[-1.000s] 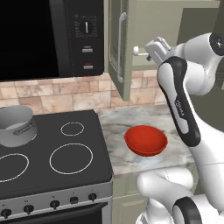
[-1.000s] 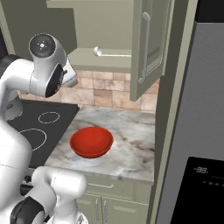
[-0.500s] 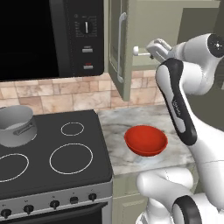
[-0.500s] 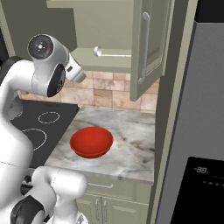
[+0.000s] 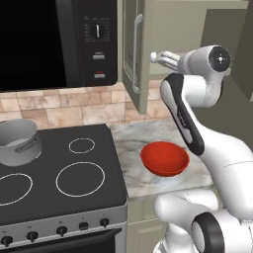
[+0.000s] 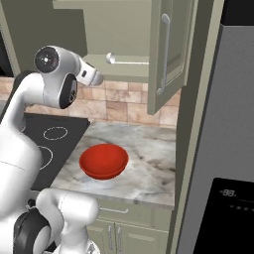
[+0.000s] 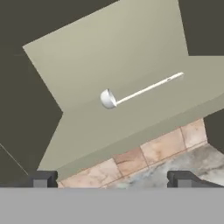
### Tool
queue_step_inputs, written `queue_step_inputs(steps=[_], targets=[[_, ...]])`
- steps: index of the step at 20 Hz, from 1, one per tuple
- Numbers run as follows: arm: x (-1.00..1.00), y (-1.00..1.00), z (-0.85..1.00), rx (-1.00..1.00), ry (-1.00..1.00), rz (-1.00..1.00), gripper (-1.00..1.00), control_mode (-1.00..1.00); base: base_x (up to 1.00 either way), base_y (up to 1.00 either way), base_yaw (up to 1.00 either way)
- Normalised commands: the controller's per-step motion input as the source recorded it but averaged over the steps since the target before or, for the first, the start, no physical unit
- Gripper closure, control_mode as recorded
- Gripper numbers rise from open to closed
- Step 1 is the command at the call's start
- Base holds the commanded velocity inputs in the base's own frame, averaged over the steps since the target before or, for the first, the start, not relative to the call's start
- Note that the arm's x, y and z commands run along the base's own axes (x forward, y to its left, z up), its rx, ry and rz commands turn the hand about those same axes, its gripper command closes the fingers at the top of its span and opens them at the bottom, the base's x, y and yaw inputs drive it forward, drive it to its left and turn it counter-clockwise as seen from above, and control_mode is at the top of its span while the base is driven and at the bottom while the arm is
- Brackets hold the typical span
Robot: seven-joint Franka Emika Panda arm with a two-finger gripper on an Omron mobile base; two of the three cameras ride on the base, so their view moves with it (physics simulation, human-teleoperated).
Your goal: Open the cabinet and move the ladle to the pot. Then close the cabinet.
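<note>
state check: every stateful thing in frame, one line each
cabinet: doors swung open, inside exposed
ladle: lying on the cabinet shelf, untouched
gripper: open, fingers spread wide, holding nothing, aimed at the ladle
pot: upright on the stove's back left burner, no ladle in it
red bowl: upright on the counter, empty
microwave: door closed

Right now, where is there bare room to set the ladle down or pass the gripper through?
Free: the cabinet shelf around the ladle; the stone counter right of the red bowl; the stove right of the pot. The open gripper faces the shelf between open doors. Crowded: the counter's left, with the bowl.
</note>
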Motion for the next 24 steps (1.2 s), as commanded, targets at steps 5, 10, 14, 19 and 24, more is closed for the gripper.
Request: queue_step_inputs(steps=[5, 10, 14, 19, 24], targets=[[0.38, -0.18, 0.0, -0.2, 0.0, 0.0, -1.0, -1.0, 0.0, 0.0, 0.0], [0.33, -0.26, 0.0, -0.16, 0.02, 0.0, -1.0, -1.0, 0.0, 0.0, 0.0], [0.34, -0.22, 0.0, -0.12, 0.03, 0.0, -1.0, -1.0, 0.0, 0.0, 0.0], [0.24, -0.11, 0.01, -0.04, 0.08, 0.0, -1.0, -1.0, 0.0, 0.0, 0.0], [0.32, 0.0, 0.0, -0.01, 0.04, 0.01, -1.0, -1.0, 0.0, 0.0, 0.0]])
